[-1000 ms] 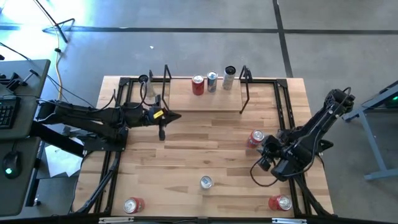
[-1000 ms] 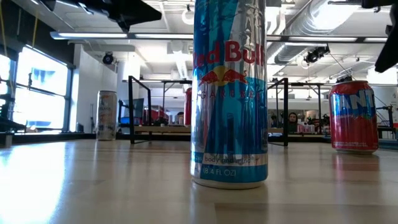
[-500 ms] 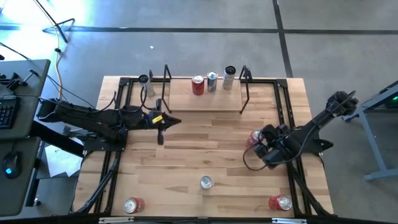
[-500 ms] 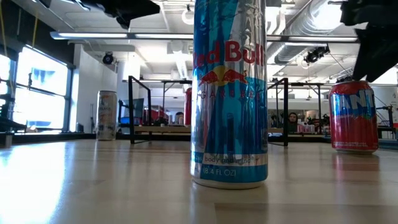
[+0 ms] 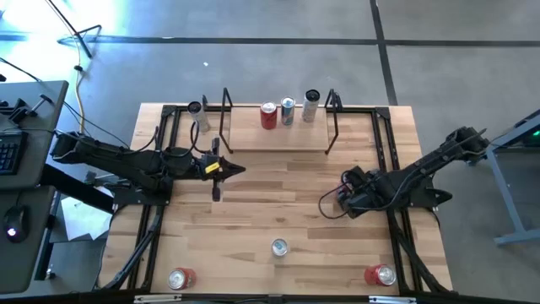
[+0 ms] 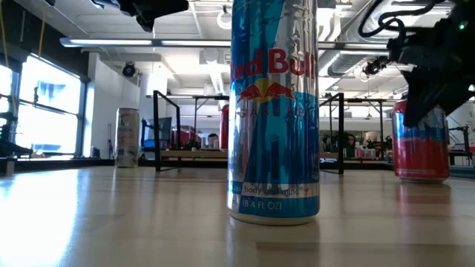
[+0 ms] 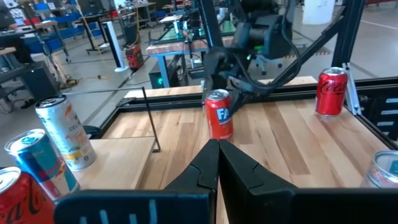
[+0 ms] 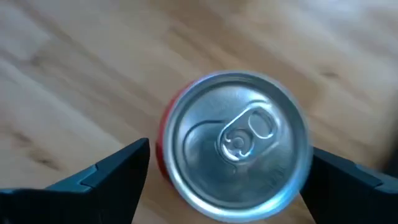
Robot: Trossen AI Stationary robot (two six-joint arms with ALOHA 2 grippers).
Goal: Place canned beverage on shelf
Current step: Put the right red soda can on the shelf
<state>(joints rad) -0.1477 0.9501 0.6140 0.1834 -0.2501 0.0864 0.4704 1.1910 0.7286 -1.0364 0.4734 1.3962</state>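
While three cans crowd the shelf (image 5: 278, 135), the right gripper (image 8: 227, 168) straddles, unclenched, a red can (image 8: 233, 146).

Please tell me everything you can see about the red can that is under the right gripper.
The red can stands upright on the wooden tabletop, on its right side, in front of the shelf. Its body is red with white lettering that starts "FA", and its silver top has an unopened pull tab. The right gripper hovers above it, open, one dark finger on each side; no contact is visible. It looks undented, and no other can touches it.
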